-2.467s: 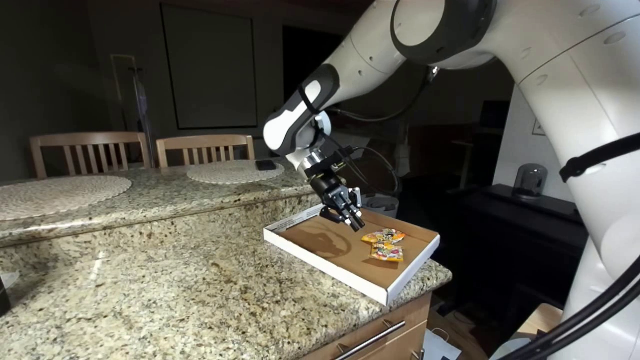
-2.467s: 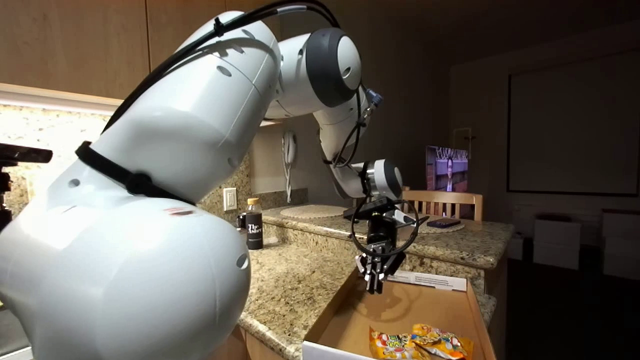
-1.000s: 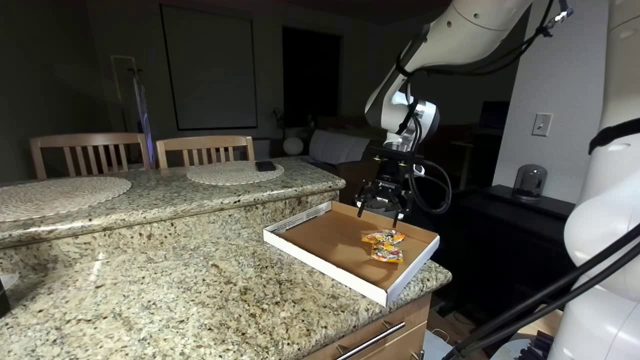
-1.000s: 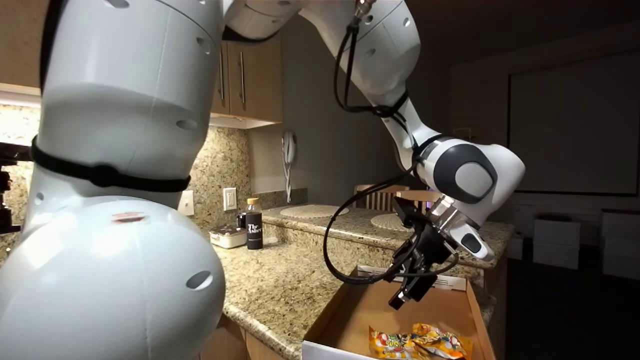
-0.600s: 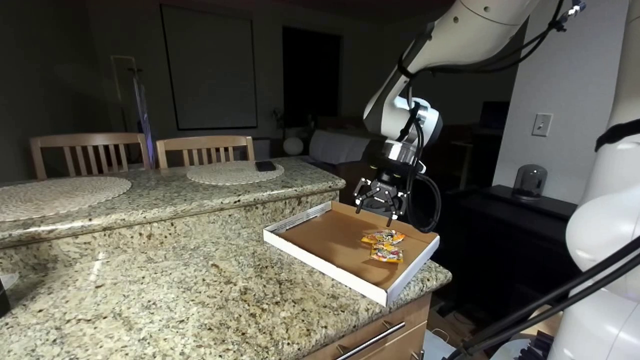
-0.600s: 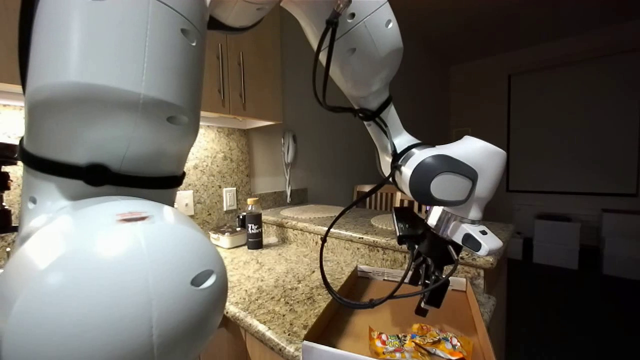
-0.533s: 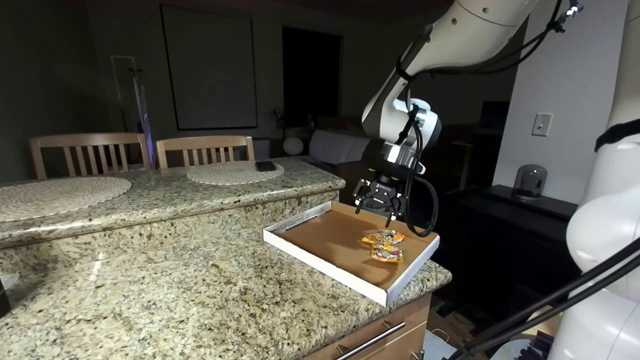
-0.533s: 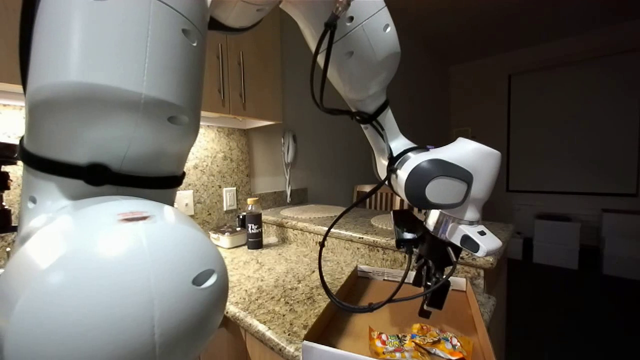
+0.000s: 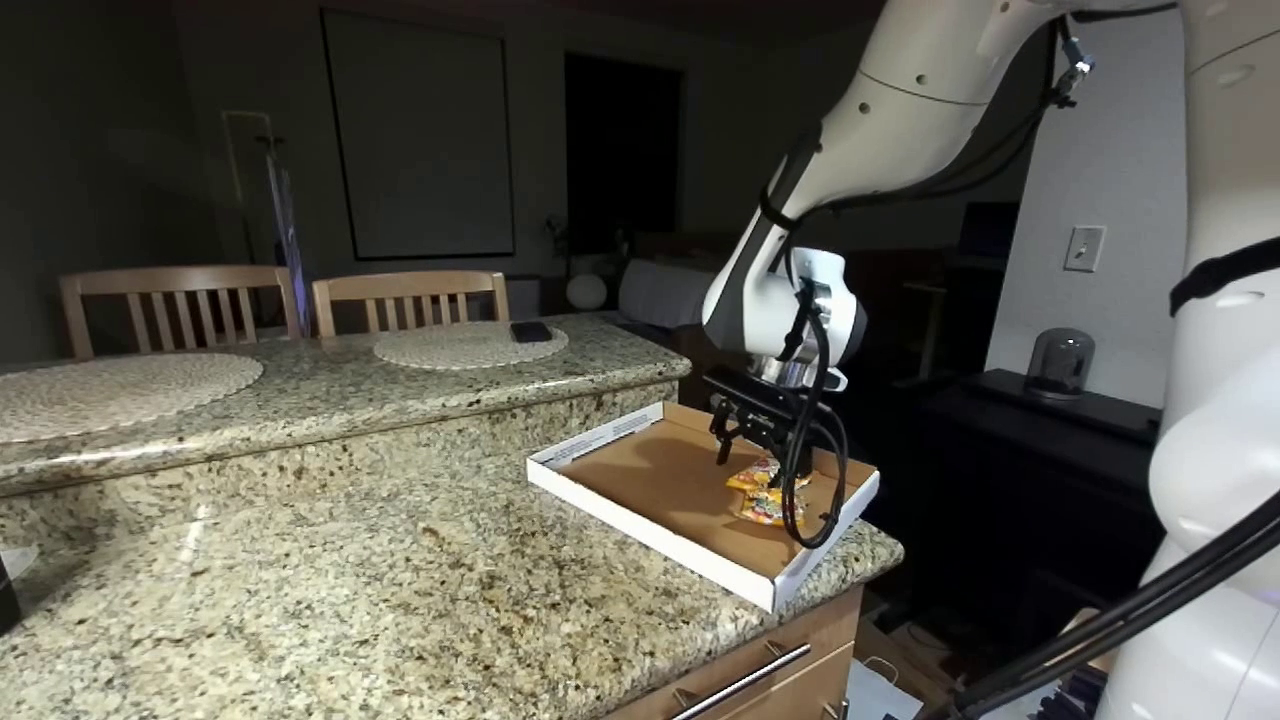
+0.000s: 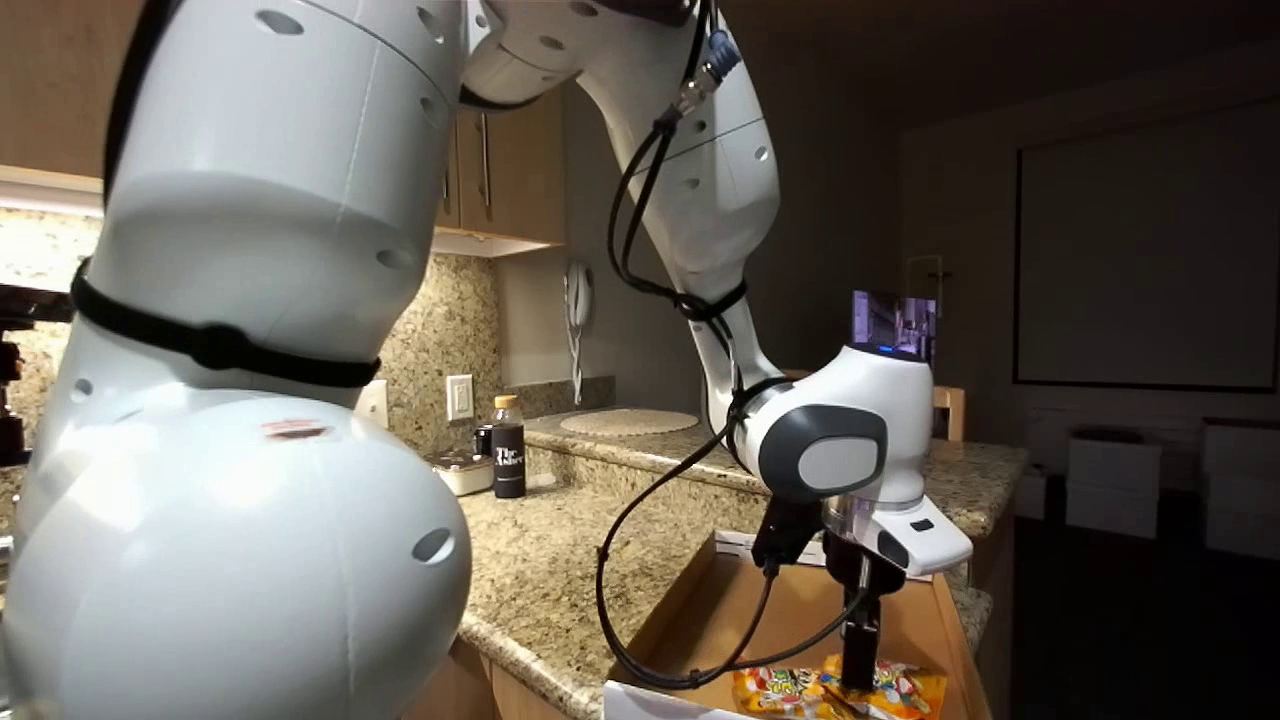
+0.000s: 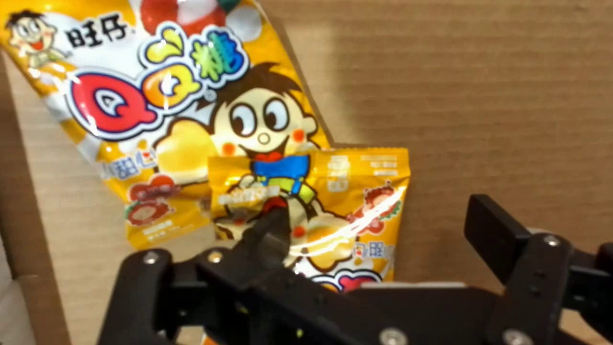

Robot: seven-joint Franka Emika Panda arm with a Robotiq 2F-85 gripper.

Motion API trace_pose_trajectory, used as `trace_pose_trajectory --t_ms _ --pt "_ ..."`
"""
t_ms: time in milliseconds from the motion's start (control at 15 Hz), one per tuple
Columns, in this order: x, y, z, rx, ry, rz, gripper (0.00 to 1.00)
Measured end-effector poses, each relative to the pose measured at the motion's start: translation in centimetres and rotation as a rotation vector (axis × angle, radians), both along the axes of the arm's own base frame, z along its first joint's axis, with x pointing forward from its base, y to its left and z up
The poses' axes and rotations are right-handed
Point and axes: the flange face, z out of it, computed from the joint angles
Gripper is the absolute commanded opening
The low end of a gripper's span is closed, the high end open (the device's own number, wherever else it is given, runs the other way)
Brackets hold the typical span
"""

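Two shiny yellow-orange snack packets lie overlapping in a shallow cardboard box with white outer walls. In the wrist view one packet lies upper left, and the other packet overlaps its lower end. My gripper stands open low over this overlapping packet, jaws wide apart. Its left finger covers part of the packet; the right finger is over bare cardboard beyond its edge. In an exterior view a finger reaches down to the packets; whether it touches cannot be told. A looping cable partly hides them in an exterior view.
The box sits at the corner of a granite counter, beside a raised ledge. Woven placemats and a dark phone lie on the ledge. A dark bottle stands farther back. The arm's cable hangs over the box wall.
My gripper first swung across the box and turned. In the last half second it has come down, pointing more straight down, to the packets. Its jaws have opened wide since the earliest view.
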Motion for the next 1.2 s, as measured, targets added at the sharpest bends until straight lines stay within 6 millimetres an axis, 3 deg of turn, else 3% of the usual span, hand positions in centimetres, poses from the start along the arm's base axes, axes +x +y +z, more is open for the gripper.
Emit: trace_pose_trajectory --t_ms 200,267,333,533,600,800,1200 --pt "-0.4 -0.4 -1.3 0.004 0.033 -0.052 1.00" --pt "-0.4 -0.5 -1.3 0.005 0.034 -0.063 0.94" --pt "-0.4 -0.5 -1.3 0.007 0.035 -0.071 0.73" --pt "-0.3 -0.5 -1.3 0.009 0.035 -0.084 0.63" --pt "-0.2 -0.5 -1.2 0.009 0.032 -0.084 0.91" --pt "-0.1 -0.5 -0.5 0.011 0.021 -0.086 1.00" --pt "-0.8 0.1 3.4 0.047 -0.016 -0.075 1.00"
